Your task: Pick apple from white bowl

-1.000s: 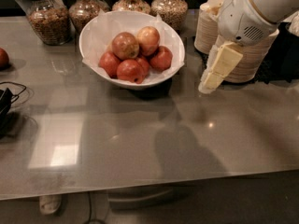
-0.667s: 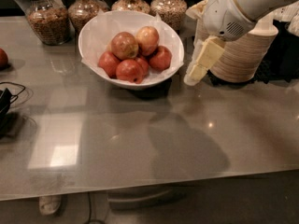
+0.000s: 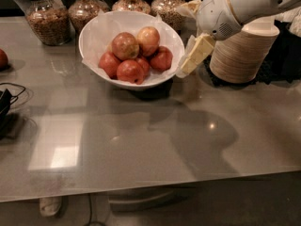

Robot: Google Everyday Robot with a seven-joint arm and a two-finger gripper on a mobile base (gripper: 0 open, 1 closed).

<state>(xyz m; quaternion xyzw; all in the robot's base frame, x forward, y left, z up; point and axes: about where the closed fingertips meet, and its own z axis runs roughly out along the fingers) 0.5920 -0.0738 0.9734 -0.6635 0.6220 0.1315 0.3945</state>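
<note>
White and paper-lined, the bowl [image 3: 89, 41] carries the pale apple [image 3: 148, 40] atop redder fruit [image 3: 130, 71], toward its right rear and easy to reach, as the gripper [image 3: 194, 56], fully open, hangs just outside the bowl's right rim, seemingly lining up.

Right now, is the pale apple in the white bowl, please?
In: the apple sits atop red apples in the white bowl; the gripper hangs beside its rim.
</note>
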